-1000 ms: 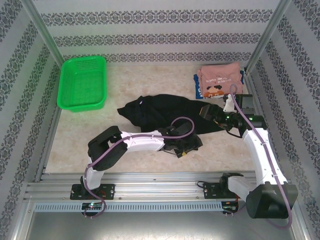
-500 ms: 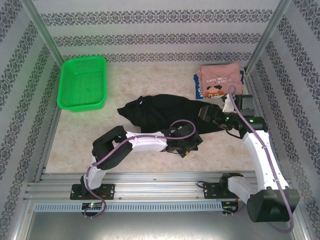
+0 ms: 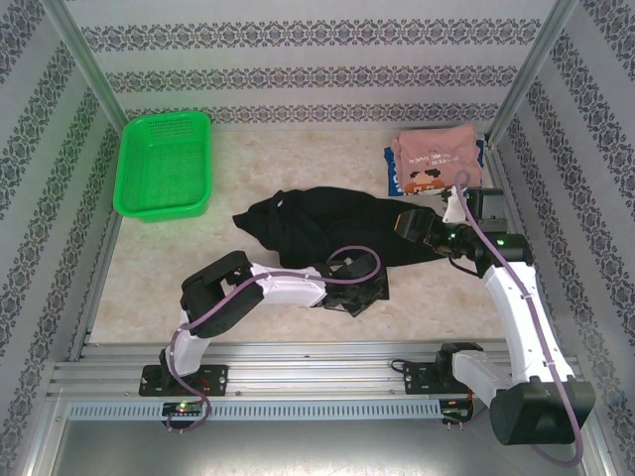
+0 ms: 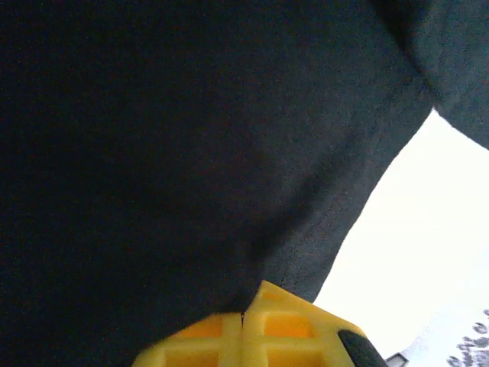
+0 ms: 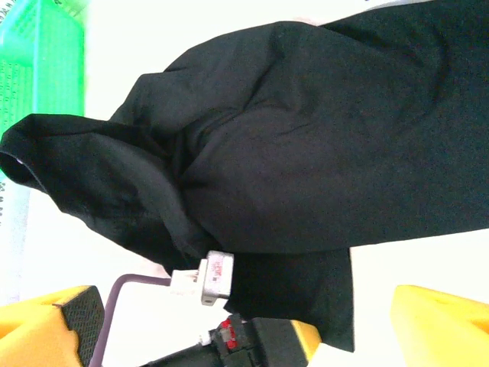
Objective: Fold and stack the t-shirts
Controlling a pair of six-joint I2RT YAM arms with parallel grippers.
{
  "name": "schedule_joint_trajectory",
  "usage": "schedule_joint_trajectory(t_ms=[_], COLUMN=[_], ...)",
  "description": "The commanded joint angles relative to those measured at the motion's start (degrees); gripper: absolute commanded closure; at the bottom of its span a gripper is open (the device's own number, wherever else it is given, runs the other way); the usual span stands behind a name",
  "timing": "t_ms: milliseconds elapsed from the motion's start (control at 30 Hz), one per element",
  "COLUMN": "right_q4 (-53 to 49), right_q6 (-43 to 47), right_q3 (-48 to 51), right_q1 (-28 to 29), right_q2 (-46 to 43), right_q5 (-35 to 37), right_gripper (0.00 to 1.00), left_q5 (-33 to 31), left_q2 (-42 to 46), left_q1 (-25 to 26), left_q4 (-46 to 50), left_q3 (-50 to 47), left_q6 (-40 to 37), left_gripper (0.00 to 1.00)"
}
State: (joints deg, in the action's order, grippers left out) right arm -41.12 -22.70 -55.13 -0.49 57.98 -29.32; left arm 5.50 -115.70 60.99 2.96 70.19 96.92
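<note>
The black t-shirt (image 3: 327, 223) lies crumpled across the middle of the table. My left gripper (image 3: 362, 296) is at its near edge. In the left wrist view the yellow fingers (image 4: 290, 329) are pressed together, with the black t-shirt (image 4: 191, 153) pinched at their tips, so the left gripper (image 4: 244, 315) is shut on it. My right gripper (image 3: 412, 223) hovers over the shirt's right end, open. In its wrist view the right gripper (image 5: 244, 329) stands wide above the black t-shirt (image 5: 306, 153). The pink t-shirt (image 3: 437, 149) lies folded on the blue t-shirt (image 3: 422, 180) at the back right.
A green mesh basket (image 3: 164, 164) stands at the back left and also shows as the green mesh basket (image 5: 38, 61) in the right wrist view. Patterned walls close in the table on three sides. Bare tabletop (image 3: 149, 288) lies near the front left.
My left gripper has shut on the near edge of the black t-shirt and drawn back slightly to the left. The right arm has barely moved.
</note>
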Motion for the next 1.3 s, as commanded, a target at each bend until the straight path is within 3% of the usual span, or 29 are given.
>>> schedule_joint_trajectory(t_ms=[0, 267, 533, 633, 867, 1067, 1267], right_q4=[0.2, 1.2, 0.0, -0.5, -4.1, -7.6, -6.5], right_q6=[-0.2, -0.4, -0.2, -0.2, 2.9, 1.1, 2.6], right_q3=[-0.2, 4.0, 9.5, 10.0, 8.6, 6.3, 3.5], right_q1=[0.5, 0.4, 0.3, 0.0, -1.9, -10.5, -18.1], right_q2=[-1.2, -2.3, -3.2, -3.1, -0.6, 5.3, 18.1], right_q5=[1.3, 1.9, 4.4, 5.5, 11.1, 17.7, 19.1], right_gripper=[0.04, 0.04, 0.04, 0.04, 0.04, 0.05, 0.13], left_q5=[-5.3, -12.2, -17.6, -14.6, -9.8, -8.3, 0.2], left_q2=[6.7, 28.8, 58.5, 67.0, 68.1, 70.2, 66.9], left_q1=[-2.4, -4.6, -8.6, -12.9, -21.9, -28.7, -36.5], left_q4=[7.4, 25.4, 45.0, 44.5, 40.3, 40.8, 36.2], left_q3=[-6.8, -16.6, -30.6, -36.2, -38.6, -37.8, -36.2], left_q6=[-3.3, -15.8, -14.2, -15.6, -22.3, -25.2, -32.0], left_gripper=[1.0, 1.0, 1.0, 1.0, 1.0, 1.0, 1.0])
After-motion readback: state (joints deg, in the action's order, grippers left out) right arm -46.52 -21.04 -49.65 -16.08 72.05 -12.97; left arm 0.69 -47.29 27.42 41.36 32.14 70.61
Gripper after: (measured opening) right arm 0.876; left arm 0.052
